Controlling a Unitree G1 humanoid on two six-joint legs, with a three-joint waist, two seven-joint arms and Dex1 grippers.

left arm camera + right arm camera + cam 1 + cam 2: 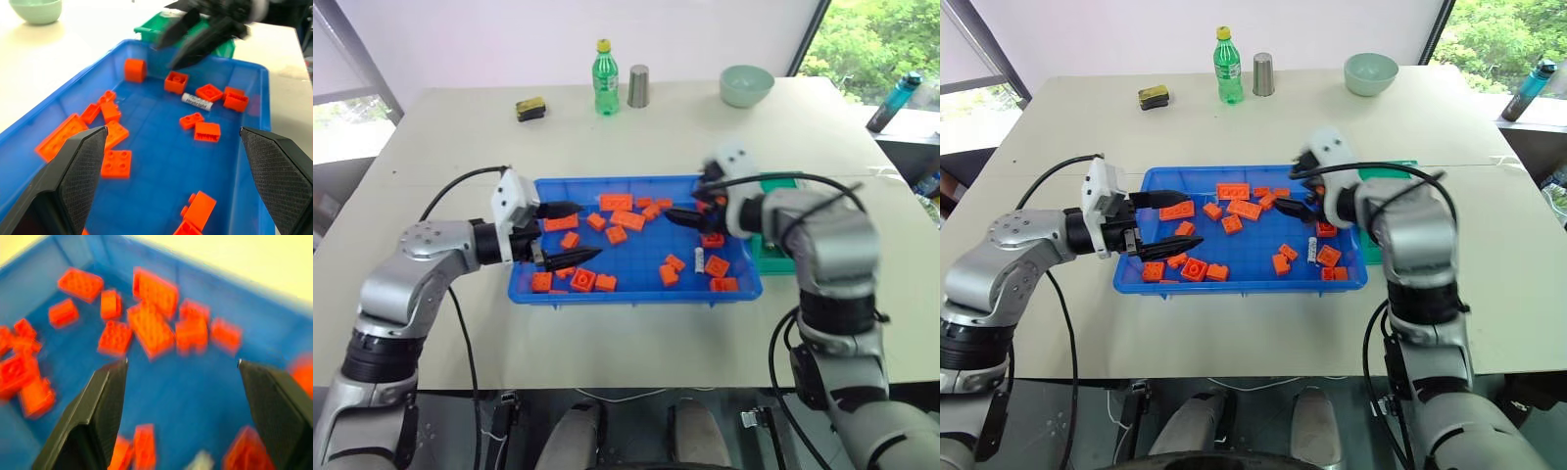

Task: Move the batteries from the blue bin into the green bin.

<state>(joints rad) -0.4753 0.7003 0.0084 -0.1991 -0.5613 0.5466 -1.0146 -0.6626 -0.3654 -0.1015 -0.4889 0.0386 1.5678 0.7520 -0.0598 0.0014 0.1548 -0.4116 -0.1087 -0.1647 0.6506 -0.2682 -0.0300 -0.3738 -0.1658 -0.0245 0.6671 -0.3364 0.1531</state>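
Note:
The blue bin [524,290] lies mid-table, strewn with several orange bricks [627,219]. One battery [699,259], a small silver cylinder, rests on the bin floor near its right end, also visible in the left wrist view as the battery [197,102]. The green bin [771,257] stands against the blue bin's right wall, partly hidden by my right arm. My right gripper [687,204] hovers open over the bin's right end, above the battery, nothing between its fingers [105,401]. My left gripper [574,233] is open and empty over the bin's left end.
At the table's far side stand a green bottle [605,76], a metal cup [638,86], a pale green bowl [746,85] and a yellow-black block [530,108]. A teal bottle [893,101] stands off to the right.

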